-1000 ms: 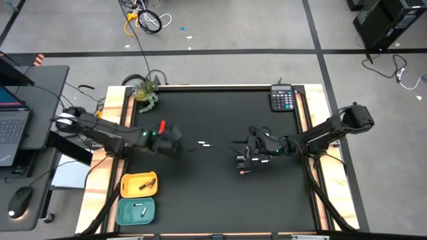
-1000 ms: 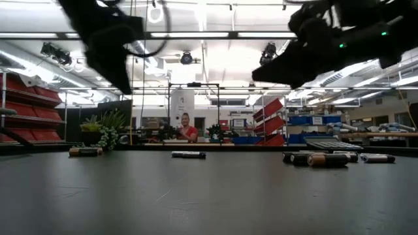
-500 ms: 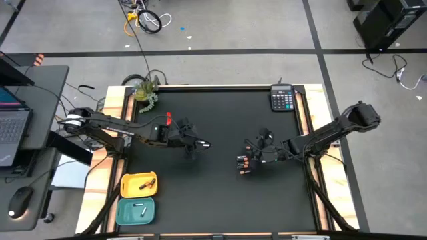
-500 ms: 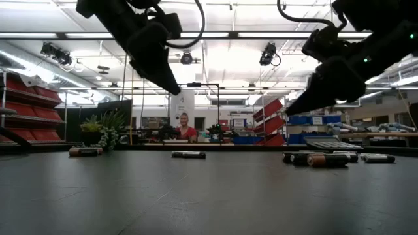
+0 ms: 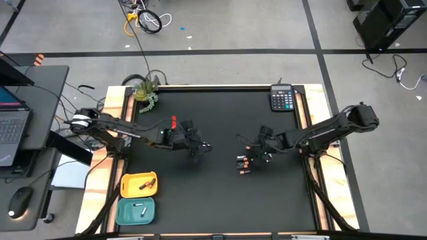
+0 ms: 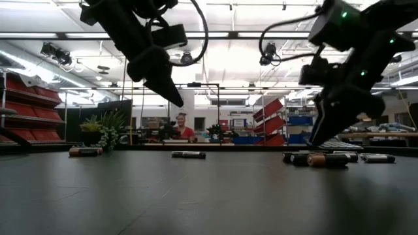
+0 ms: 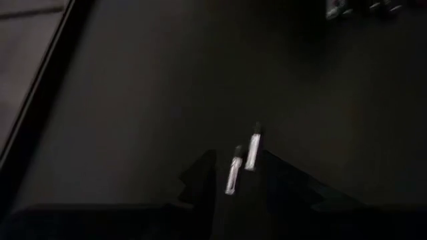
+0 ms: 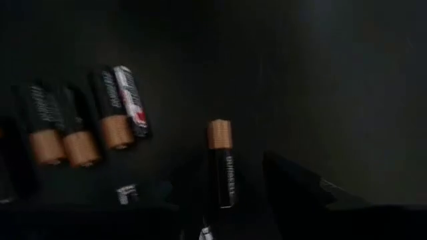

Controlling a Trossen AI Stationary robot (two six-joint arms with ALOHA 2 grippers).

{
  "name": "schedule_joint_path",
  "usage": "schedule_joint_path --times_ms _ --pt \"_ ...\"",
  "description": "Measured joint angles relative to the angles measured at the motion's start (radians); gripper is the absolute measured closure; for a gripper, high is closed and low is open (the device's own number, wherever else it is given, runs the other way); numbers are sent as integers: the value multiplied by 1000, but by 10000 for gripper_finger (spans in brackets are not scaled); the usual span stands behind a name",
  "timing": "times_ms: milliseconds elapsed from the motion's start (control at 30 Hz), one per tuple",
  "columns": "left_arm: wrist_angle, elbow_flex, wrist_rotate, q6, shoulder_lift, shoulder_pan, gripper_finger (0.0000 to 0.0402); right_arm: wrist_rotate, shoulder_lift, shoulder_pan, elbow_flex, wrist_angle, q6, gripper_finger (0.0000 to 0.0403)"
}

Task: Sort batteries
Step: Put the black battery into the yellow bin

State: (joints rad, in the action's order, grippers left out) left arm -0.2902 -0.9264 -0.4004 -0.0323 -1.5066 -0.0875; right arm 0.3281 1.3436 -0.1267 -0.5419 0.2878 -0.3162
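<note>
**Both arms lining up for a pick**

Our left gripper [image 5: 200, 146] hangs over the middle of the desk [image 5: 220, 193], its fingers parted to a moderate gap and holding nothing. Its wrist view looks down between the two dark fingers [image 7: 200, 175] at a pair of white batteries [image 7: 243, 158] lying side by side on the dark surface, just ahead of the tips. In the low view that gripper [image 6: 171, 94] sits clearly above the desk, not yet down at them.

Our right gripper [image 5: 257, 155] is over the right half of the desk, also partly open and empty. Its wrist view shows one dark battery with a copper end [image 8: 221, 167] lying between its fingers, and beside it a row of dark copper-ended batteries [image 8: 73, 130]. From above, that cluster [image 5: 243, 164] lies just beside the gripper.

Further out, at the near left edge, stand a yellow tray [image 5: 139, 184] and a teal tray [image 5: 135, 212], the teal one holding a couple of white batteries. A calculator [image 5: 282, 99] sits at the far right corner and a small plant [image 5: 145, 90] at the far left.

We judge the step in hand to be the approach before grasping. Next, each gripper needs to drop straight down so one battery sits between its fingers, close, then carry to a tray. The left must take one white cell without nudging its neighbour.
</note>
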Motion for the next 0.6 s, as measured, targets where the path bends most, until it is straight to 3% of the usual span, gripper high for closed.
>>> schedule_joint_path --times_ms 467,600 --pt "22 0 26 28 1 0 285 -41 131 51 -2 -91 56 254" --pt "74 0 33 21 1 -5 285 -34 180 57 -5 -151 89 293"
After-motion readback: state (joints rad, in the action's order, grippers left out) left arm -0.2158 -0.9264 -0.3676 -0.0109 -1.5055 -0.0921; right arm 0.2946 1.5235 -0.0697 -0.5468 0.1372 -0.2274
